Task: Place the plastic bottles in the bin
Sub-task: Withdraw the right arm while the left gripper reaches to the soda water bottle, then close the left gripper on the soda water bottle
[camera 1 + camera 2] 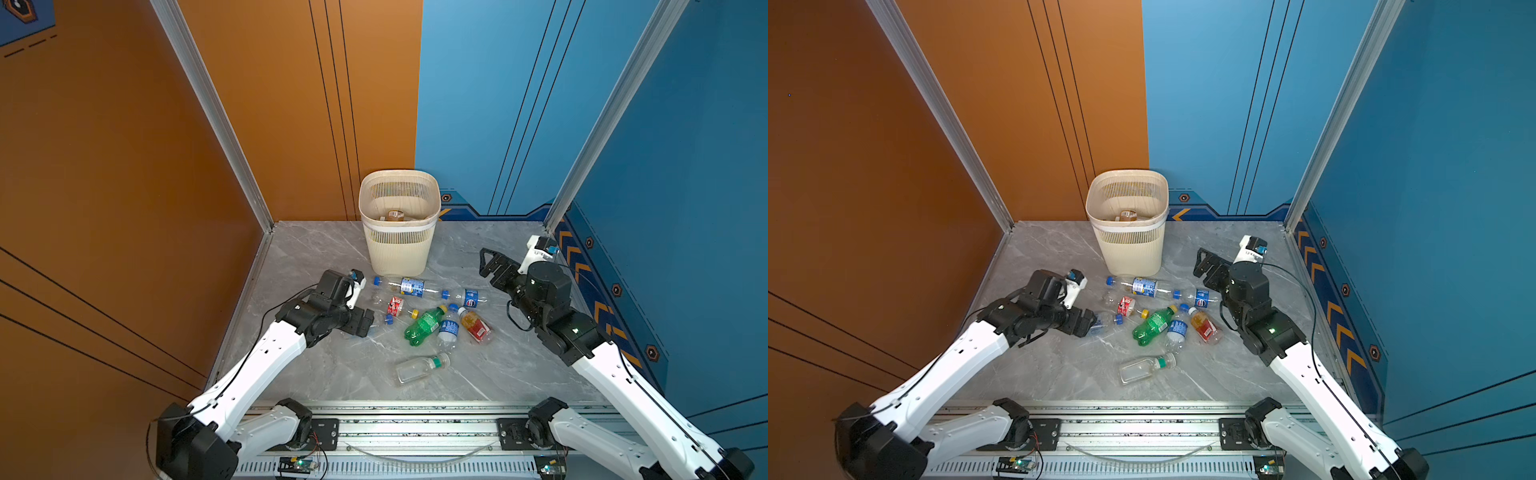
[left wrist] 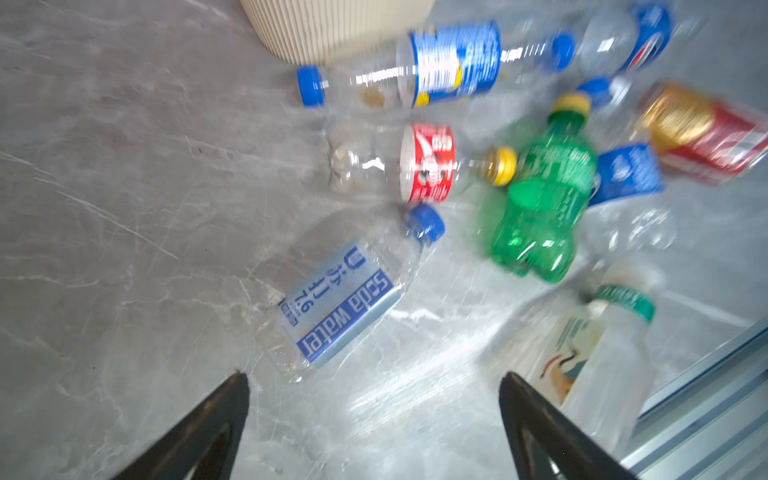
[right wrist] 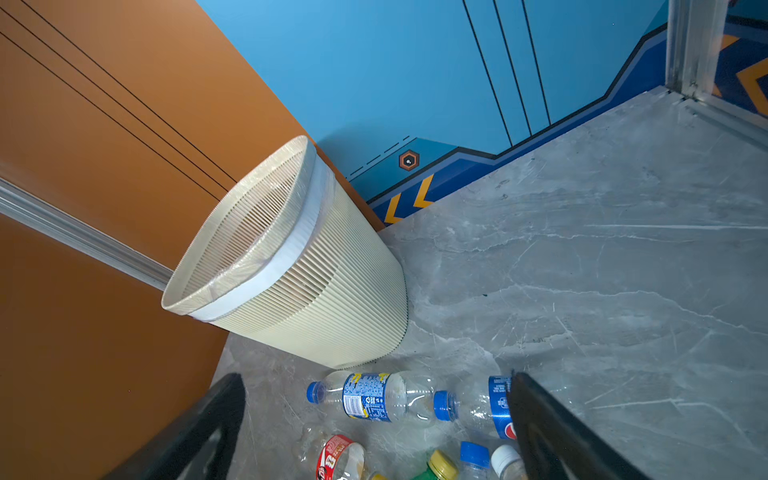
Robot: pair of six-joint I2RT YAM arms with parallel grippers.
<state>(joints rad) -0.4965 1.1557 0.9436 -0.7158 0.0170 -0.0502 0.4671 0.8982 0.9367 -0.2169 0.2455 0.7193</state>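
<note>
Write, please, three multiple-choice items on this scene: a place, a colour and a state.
1. Where does the bin stand?
A. by the front rail
B. upright at the back of the table
C. tipped over among bottles

2. What colour is the cap on the green bottle?
A. red
B. white
C. yellow

3. How is the right gripper?
A. open and empty
B. shut on a bottle
C. down inside the bin

Answers: 1 B, its rim faces up at the far end; 2 C, both top views show it yellow; 3 A, its jaws stand apart with nothing between.
</note>
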